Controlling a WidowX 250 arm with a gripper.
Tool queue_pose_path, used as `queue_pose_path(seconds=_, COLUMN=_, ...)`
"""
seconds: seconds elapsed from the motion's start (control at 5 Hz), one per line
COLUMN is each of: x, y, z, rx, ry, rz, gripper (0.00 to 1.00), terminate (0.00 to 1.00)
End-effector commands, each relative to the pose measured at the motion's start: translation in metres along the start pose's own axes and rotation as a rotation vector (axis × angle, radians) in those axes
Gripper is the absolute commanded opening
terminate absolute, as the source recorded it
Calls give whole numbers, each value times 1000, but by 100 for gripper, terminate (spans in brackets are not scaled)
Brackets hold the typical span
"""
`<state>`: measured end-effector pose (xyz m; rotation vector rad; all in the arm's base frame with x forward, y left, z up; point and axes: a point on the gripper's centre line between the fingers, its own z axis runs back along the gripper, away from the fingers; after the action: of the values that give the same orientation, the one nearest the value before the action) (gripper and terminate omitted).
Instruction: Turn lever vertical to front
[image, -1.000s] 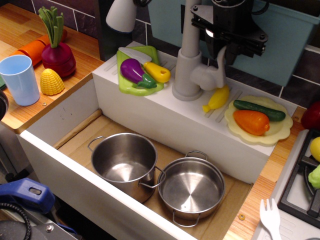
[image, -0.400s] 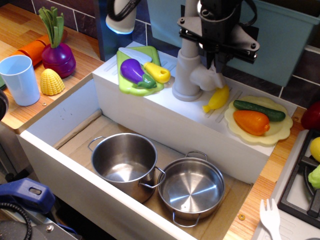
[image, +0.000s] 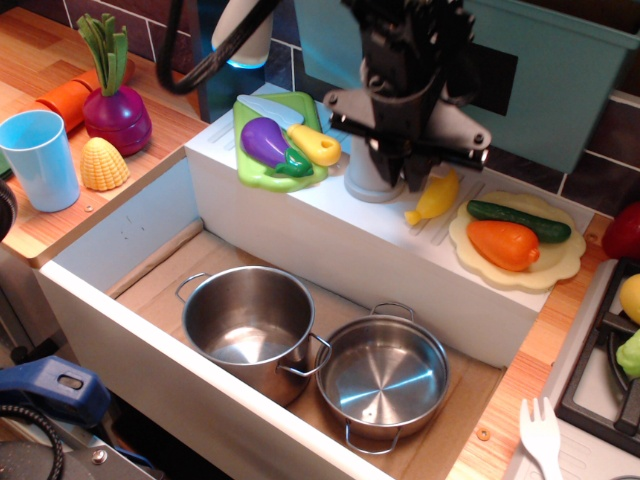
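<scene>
My black gripper (image: 402, 172) hangs low over the white sink ledge (image: 330, 215), right in front of the grey toy faucet. Only the faucet's round base (image: 357, 182) shows to the left of the gripper. The lever and its knob are hidden behind the gripper body. The fingers point down around where the knob stands, and I cannot tell whether they are closed on anything. A small yellow toy banana (image: 436, 196) lies on the ledge just right of the gripper.
A green board (image: 250, 172) with an eggplant and a yellow piece lies left of the faucet. A yellow plate (image: 560, 262) with pepper and cucumber lies to the right. Two steel pots (image: 250, 320) (image: 385, 375) stand in the sink. A blue cup (image: 38, 155) and corn (image: 103, 163) stand on the left counter.
The gripper has come down and to the left, from above the lever to in front of the faucet. It now hides the lever, the knob and most of the column.
</scene>
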<state>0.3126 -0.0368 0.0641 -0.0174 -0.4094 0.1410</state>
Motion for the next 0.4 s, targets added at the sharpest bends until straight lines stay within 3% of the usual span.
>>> queue_pose_path(seconds=0.0, x=-24, y=-2, z=0, rx=-16, ry=27, rz=58, gripper=0, terminate=0)
queue_pose_path(seconds=0.2, x=-38, y=6, z=-8, rx=-67, ry=63, rz=89, gripper=0, terminate=0)
